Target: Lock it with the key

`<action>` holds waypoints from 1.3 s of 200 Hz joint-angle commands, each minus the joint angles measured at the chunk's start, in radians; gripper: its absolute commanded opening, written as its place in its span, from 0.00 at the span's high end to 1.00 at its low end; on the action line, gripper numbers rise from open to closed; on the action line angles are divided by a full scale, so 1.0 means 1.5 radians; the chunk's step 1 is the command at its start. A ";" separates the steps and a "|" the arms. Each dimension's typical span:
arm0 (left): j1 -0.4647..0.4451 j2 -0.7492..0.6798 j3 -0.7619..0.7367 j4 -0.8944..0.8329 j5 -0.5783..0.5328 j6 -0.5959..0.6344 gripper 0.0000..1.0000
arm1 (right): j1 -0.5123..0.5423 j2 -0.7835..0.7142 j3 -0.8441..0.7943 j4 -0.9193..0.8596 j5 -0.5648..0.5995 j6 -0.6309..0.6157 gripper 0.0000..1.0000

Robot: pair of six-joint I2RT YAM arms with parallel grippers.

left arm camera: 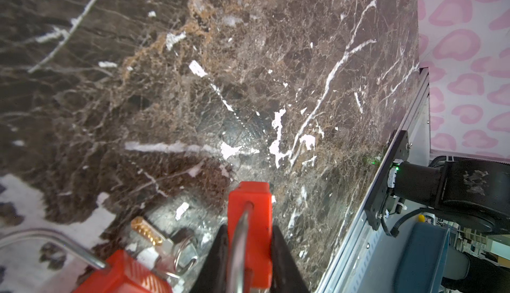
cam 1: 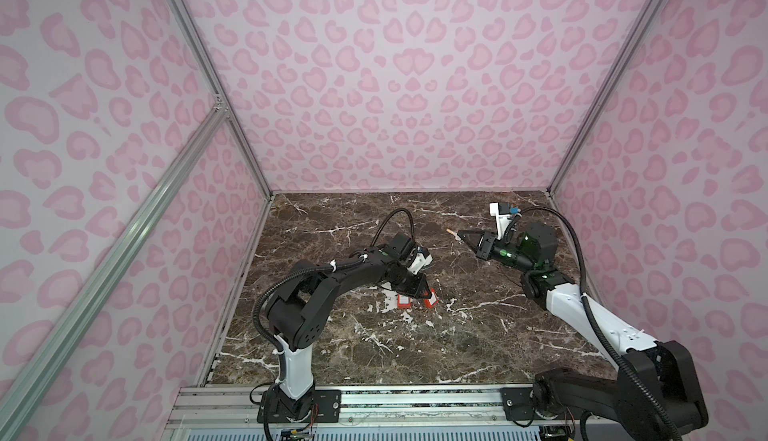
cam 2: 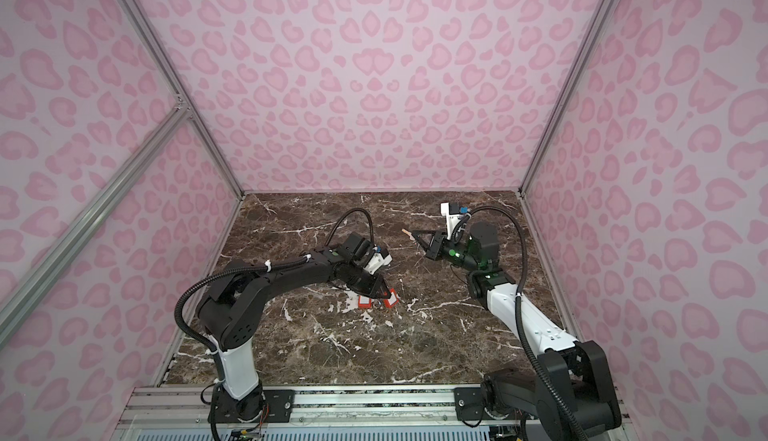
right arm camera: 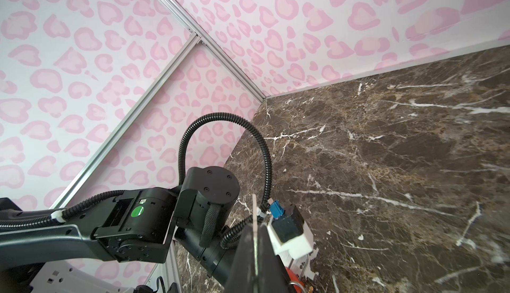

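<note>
Slip risk: left tool (cam 1: 420, 290) clamps narrow on red padlock (left arm camera: 249, 208) low at the surface (left arm camera: 248, 56), brass key (left arm camera: 145, 231) lies loose just beside it, right tool (cam 1: 460, 235) is pinched shut on pale strip (cam 1: 451, 231) well apart, so padlock could twist when key goes in w/o firmer hold

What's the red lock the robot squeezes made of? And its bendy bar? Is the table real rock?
The red lock: probably plastic, matte, evenly coloured, with soft moulded edges. Its bar: metal, grey with bright glints. The table: marble-patterned, but white chipped patches suggest a printed film, not stone.
</note>
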State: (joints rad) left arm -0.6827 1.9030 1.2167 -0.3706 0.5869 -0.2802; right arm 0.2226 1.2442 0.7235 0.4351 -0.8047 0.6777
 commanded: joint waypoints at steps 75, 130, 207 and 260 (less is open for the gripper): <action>-0.001 0.026 0.027 -0.037 -0.007 0.025 0.59 | -0.007 -0.003 -0.011 0.005 -0.005 -0.002 1.00; -0.001 0.028 0.047 -0.056 -0.051 0.026 0.52 | -0.007 -0.002 -0.007 -0.001 -0.003 -0.006 1.00; -0.001 0.041 0.078 -0.062 -0.080 0.027 0.50 | -0.008 -0.009 -0.007 -0.012 -0.001 -0.014 1.00; -0.001 0.075 0.121 -0.065 -0.062 0.026 0.49 | -0.013 -0.012 -0.016 0.002 0.004 -0.004 1.00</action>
State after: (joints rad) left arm -0.6827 1.9934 1.3701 -0.4618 0.4728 -0.2577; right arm 0.2066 1.2274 0.7113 0.4164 -0.8043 0.6697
